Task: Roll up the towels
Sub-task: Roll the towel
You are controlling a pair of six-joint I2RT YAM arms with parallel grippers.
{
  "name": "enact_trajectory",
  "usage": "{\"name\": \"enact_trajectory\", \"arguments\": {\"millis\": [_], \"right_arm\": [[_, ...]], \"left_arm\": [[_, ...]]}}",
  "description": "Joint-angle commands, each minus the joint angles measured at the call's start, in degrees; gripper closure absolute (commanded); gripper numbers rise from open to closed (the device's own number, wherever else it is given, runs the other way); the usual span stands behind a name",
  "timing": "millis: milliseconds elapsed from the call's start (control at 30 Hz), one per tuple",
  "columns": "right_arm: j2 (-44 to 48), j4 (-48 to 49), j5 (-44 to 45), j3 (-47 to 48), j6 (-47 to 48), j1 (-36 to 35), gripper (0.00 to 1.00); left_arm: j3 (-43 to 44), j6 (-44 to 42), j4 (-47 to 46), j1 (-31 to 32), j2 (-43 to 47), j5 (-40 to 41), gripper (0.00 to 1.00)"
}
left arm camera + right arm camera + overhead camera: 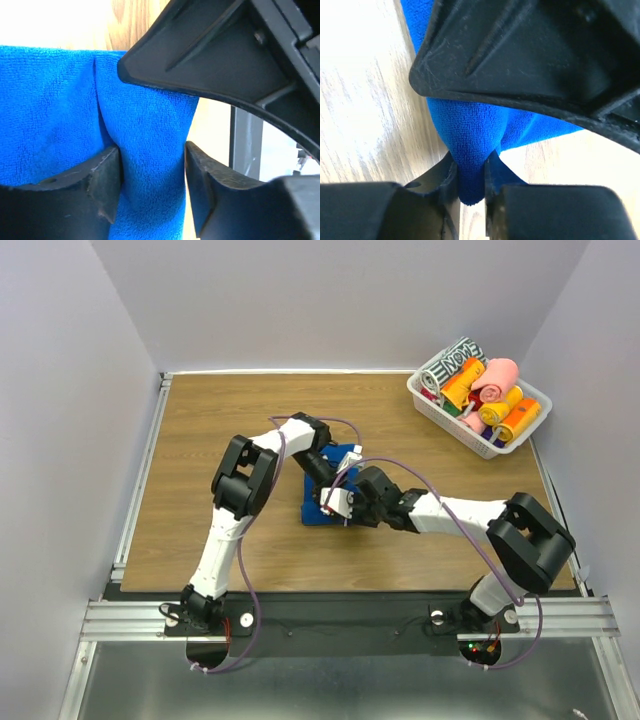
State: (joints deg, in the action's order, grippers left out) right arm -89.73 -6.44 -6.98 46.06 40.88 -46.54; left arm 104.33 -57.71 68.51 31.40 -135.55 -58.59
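Observation:
The royal blue towel (312,511) lies bunched at the middle of the wooden table, mostly under both grippers. My left gripper (334,472) reaches it from the far side. In the left wrist view (152,170) its fingers are open around a thick raised fold of the blue towel (50,115). My right gripper (339,505) is at the towel's near edge. In the right wrist view (471,175) it pinches a narrow tip of the blue towel (470,130) just above the wood. No salmon pink towel lies on the table; a pink roll (497,375) sits in the basket.
A white basket (440,411) at the back right corner holds several rolled towels: orange, pink, and a black-and-white patterned one (452,364). Grey walls close in the table on three sides. A metal rail (135,490) runs along the left edge.

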Motion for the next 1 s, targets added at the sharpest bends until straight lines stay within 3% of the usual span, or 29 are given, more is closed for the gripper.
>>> {"name": "enact_trajectory", "arguments": {"millis": [0, 100, 333, 433, 600, 733, 833, 967], "right_arm": [[0.6, -3.5, -6.7, 1.7, 0.3, 0.3, 0.92], [0.5, -5.8, -8.9, 2.0, 0.7, 1.0, 0.99], [-1.1, -11.6, -14.6, 5.2, -0.6, 3.4, 1.0], [-3.5, -15.0, -17.7, 8.4, -2.0, 4.9, 0.99], [-6.9, -18.6, -22.7, 11.8, -5.5, 6.7, 0.99], [-9.7, -22.2, -24.8, 15.2, -7.4, 7.6, 0.99], [-11.2, -24.9, -27.5, 17.2, -8.4, 8.4, 0.99], [-15.4, -29.3, -32.8, 21.4, -9.8, 9.9, 0.99]], "left_arm": [[-2.6, -2.6, -5.5, -1.7, 3.7, 7.5, 0.34], [-4.7, -1.4, -6.6, -3.8, 8.2, 7.6, 0.31], [-3.3, -0.1, -5.2, -11.4, 19.6, 9.4, 0.23], [-6.2, 1.5, -8.8, -14.6, 23.9, 10.1, 0.22], [-20.8, 7.1, -24.5, -18.4, 35.7, 15.1, 0.21], [-38.3, 9.9, -40.8, -18.6, 51.4, 19.6, 0.17], [-49.9, 8.0, -46.9, -15.2, 61.8, 26.2, 0.13], [-63.3, 3.9, -59.1, -2.9, 70.6, 42.0, 0.12]]}}
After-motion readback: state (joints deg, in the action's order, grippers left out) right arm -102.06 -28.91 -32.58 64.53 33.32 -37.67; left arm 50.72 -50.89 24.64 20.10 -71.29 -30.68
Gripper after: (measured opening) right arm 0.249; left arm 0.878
